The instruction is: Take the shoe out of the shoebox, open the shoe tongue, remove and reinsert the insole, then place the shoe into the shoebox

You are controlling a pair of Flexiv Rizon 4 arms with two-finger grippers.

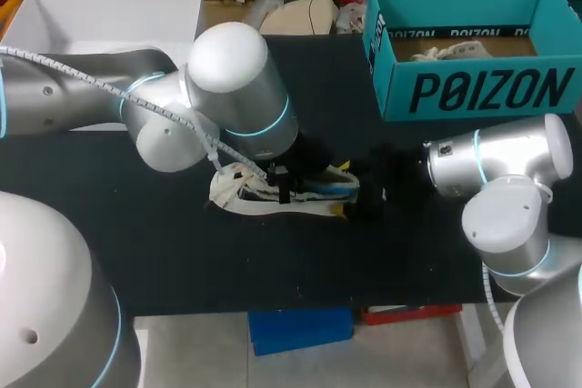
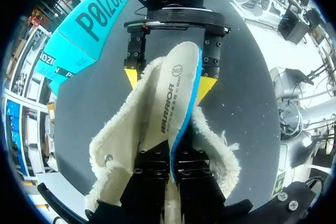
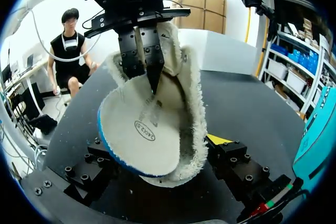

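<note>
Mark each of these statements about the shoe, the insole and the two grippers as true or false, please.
1. The shoe lies inside the teal shoebox. False: it is outside the shoebox, at the middle of the black table.
2. The left gripper is shut on the insole. True.
3. The insole lies flat and fully inside the shoe. False: it stands partly out of the shoe.
4. The insole has a blue edge. True.
5. The right gripper hangs over the shoebox. False: its fingers hold the shoe from both sides.
</note>
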